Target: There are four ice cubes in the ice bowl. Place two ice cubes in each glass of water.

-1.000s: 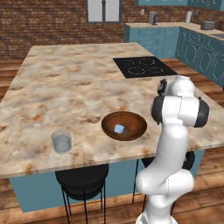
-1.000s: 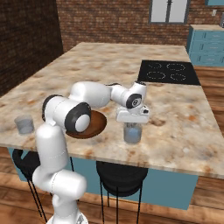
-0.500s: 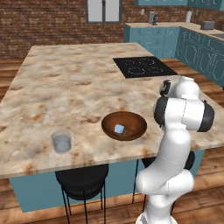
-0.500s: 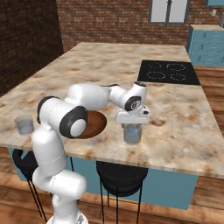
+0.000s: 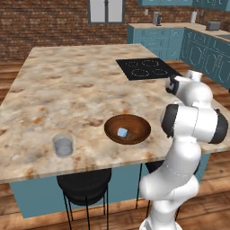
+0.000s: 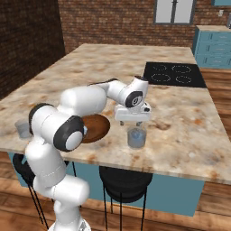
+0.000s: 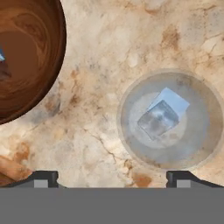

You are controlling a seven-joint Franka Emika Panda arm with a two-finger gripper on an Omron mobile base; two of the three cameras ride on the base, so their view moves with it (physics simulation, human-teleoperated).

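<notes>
Hovering over a glass of water [image 6: 136,137] at centre frame in the right base view, the gripper [image 6: 132,119] has its jaws spread wide, holding nothing. Two ice cubes [image 7: 162,114] sit inside that glass. The ice bowl [image 5: 127,129] holds two cubes [image 5: 122,132]; another glass [image 5: 63,145] stands lower left.

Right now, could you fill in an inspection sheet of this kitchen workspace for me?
Surface: marble island counter with black cooktop.
Job's things: wooden ice bowl holding two visible ice cubes; near glass with what looks like two cubes stacked in it; far glass, contents unclear.
Clutter: nothing seen.
Tool: the tool is open, just above the near glass, holding nothing.
Cables: nothing seen.
Surroundings: brick wall, teal cabinets, black stools under the counter.
</notes>
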